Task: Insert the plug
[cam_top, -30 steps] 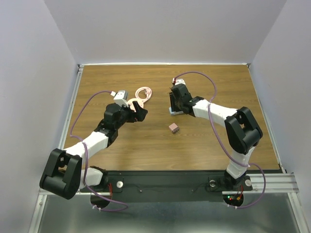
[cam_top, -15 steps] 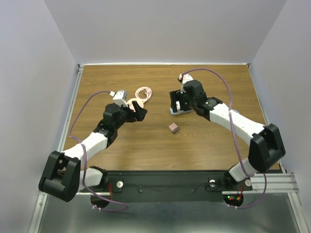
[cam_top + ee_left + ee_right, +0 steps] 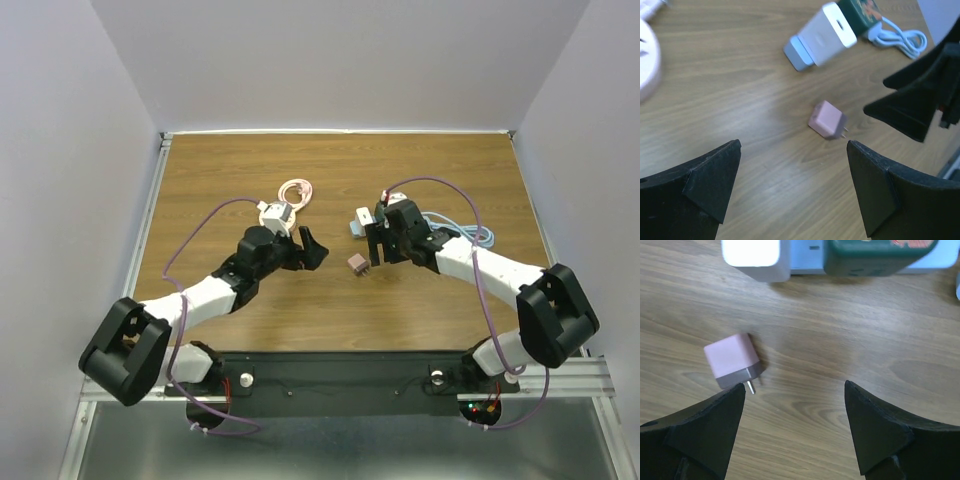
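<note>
Left arm swings inward since earlier frame, right gripper (image 3: 372,250) pulling off white socket block (image 3: 360,222) just above centre; both now flank pink plug (image 3: 357,263), loose on table (image 3: 250,170) at frame centre. Left gripper (image 3: 310,247) wide open, empty; right open, empty. Plug ungrasped, insertion all still left

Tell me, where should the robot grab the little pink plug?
I'd pinch the pink plug across two opposite flat sides of its body, from straight above. It lies sideways with its metal prongs pointing along the table, so leave that end free.
</note>
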